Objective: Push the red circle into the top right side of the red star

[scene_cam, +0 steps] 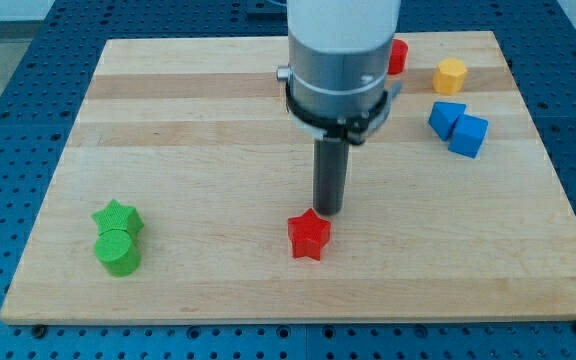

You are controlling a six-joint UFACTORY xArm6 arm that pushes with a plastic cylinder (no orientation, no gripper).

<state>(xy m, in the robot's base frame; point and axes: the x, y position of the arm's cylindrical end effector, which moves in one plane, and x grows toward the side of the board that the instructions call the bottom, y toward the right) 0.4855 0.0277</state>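
A rectangular board of pale, striped wood is laid flat on a blue perforated bench, which is seen on all sides of it. Seven small blocks are carried directly on the board. A red star-shaped block is placed low at the centre. A green star-shaped block and a green round block are set touching each other at the view's lower left. At the view's top right, four blocks are grouped — a red block, partly hidden so its shape cannot be made out, a yellow hexagonal block, and two blue blocks touching one another.
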